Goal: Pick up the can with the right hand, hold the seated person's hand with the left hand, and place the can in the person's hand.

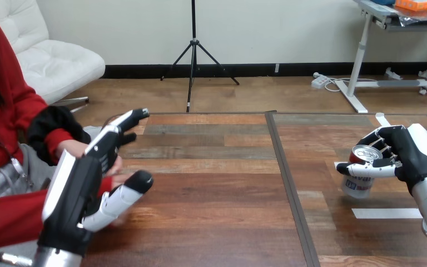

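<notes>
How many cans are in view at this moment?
1. The can is at the right side of the table, held by the right hand, fingers and thumb curled round it. It looks partly hidden.

Left hand (pixel 77 188) spread open — right hand (pixel 411 153) fingers curled.

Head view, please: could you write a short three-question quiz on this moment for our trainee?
1. True or false: the right hand grips the can.
2. The person's hand is nearest to: A) the left hand; B) the can; C) the white tape strip.
3. Fill in: the can is at the view's ____ side.
Key: 1 true; 2 A; 3 right.
</notes>
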Action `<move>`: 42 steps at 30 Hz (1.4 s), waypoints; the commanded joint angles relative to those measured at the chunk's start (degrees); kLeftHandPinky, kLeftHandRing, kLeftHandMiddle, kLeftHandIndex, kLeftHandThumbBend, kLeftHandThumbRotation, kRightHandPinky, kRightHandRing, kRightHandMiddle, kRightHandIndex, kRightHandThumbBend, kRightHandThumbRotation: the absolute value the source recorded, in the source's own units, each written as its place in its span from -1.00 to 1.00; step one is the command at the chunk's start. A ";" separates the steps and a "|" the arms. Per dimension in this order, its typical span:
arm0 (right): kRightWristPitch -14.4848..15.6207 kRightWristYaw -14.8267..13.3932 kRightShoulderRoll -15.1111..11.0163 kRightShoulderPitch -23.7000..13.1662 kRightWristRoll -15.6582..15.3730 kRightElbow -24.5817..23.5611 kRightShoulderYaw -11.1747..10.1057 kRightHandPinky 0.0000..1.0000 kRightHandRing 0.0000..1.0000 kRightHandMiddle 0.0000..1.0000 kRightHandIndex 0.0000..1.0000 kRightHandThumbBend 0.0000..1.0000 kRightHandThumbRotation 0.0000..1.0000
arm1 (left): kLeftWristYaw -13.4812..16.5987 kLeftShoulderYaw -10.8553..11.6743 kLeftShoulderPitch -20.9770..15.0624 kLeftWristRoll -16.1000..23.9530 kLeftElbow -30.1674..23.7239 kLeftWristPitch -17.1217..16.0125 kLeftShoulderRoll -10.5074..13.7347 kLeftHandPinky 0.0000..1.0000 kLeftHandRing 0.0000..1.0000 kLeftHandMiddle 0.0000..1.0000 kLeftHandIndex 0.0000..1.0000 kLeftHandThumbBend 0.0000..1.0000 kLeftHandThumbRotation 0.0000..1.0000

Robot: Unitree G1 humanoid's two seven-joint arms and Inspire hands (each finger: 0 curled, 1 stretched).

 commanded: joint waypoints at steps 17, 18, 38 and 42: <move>-1.04 -1.52 -0.23 -3.68 0.07 -2.16 -0.13 -0.35 -0.26 -0.17 -0.10 0.61 -1.00 | 3.08 1.54 -7.97 10.37 -2.70 2.36 7.06 0.97 0.99 0.97 0.93 1.00 0.75; -0.99 -1.53 -0.22 -3.69 0.03 -2.19 -0.10 -0.36 -0.27 -0.18 -0.10 0.61 -1.00 | 3.25 1.57 -8.18 10.99 -2.84 2.65 7.38 0.98 0.99 0.98 0.94 1.00 0.76; -0.34 -1.33 -0.36 -3.84 -0.23 -2.56 0.16 -0.27 -0.18 -0.11 -0.08 0.61 -1.00 | 5.95 1.02 -10.34 21.57 -5.79 7.66 12.79 0.87 0.90 0.88 0.85 1.00 0.38; -0.47 -1.01 -0.44 -3.79 -0.14 -2.54 0.08 -0.27 -0.18 -0.12 -0.08 0.60 -1.00 | 5.48 0.52 -10.53 22.66 -6.09 7.92 13.87 0.64 0.81 0.77 0.69 1.00 0.24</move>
